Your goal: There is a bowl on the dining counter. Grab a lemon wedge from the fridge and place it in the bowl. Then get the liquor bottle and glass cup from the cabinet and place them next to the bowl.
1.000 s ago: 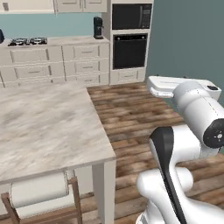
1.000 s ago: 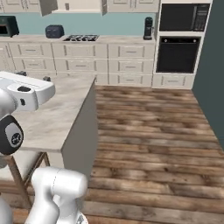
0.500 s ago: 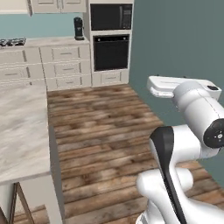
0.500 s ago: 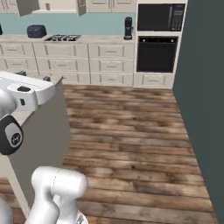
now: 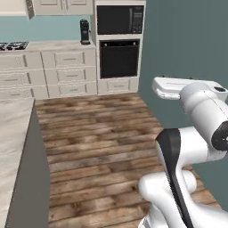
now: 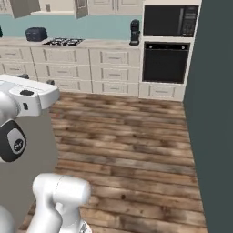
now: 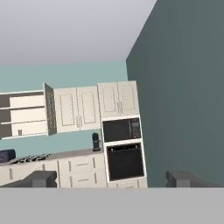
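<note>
In the hand view my gripper (image 7: 112, 179) is open, its two dark fingertips (image 7: 41, 178) far apart with nothing between them, aimed at the far kitchen wall. The cabinet (image 7: 24, 114) stands open at the left of that wall, its door swung out and beige shelves showing. A small grey thing (image 7: 19, 131) stands on the lower shelf, too small to name. A corner of the dining counter (image 5: 11, 133) lies at the lower left of the left base view. The bowl, lemon wedge, fridge and liquor bottle are out of view.
A black wall oven (image 5: 119, 58) with a microwave (image 5: 120, 19) above it stands against the back wall, beside a dark teal wall (image 5: 187, 40) on the right. Cream drawer units (image 6: 113, 68) carry a coffee machine (image 6: 134, 31), a hob (image 6: 63, 42) and a toaster (image 6: 35, 33). Wooden floor (image 6: 127, 132) lies between.
The whole picture has slid left as the base turned right: the counter has moved to the left edge and the oven wall toward the middle. The arm's pose and the open gripper look unchanged.
</note>
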Controlling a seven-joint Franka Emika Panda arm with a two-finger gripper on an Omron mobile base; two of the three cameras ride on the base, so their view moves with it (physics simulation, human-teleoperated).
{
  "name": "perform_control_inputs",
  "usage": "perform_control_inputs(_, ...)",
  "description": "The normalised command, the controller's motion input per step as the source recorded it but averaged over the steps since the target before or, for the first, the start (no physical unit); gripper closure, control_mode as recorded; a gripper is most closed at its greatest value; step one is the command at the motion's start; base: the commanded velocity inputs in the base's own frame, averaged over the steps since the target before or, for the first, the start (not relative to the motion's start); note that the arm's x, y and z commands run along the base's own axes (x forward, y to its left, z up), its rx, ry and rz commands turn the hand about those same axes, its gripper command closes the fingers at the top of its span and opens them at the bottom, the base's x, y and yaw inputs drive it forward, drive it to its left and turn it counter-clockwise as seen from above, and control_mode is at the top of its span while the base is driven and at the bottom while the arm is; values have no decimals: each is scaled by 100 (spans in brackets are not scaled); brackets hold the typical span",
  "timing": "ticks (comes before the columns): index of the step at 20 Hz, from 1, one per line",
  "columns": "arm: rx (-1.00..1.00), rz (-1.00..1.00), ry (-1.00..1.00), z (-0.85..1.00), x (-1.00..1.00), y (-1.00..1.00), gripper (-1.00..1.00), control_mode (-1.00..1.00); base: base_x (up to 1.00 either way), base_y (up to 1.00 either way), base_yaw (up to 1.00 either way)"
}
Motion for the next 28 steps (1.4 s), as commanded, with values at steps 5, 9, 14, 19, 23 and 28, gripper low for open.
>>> perform_control_inputs(5, 0, 0, 0, 0, 0, 0, -100, 100, 100, -16, 35)
perform_control_inputs(9, 0, 0, 0, 0, 0, 0, -100, 100, 100, -4, 41)
perform_control_inputs(14, 0, 0, 0, 0, 0, 0, -100, 100, 100, -7, 42)
perform_control_inputs(19, 0, 0, 0, 0, 0, 0, -100, 100, 100, -41, 31)
perform_control_inputs(23, 0, 0, 0, 0, 0, 0, -100, 100, 100, -41, 31)
perform_control_inputs(28, 0, 0, 0, 0, 0, 0, -100, 100, 100, -27, 35)
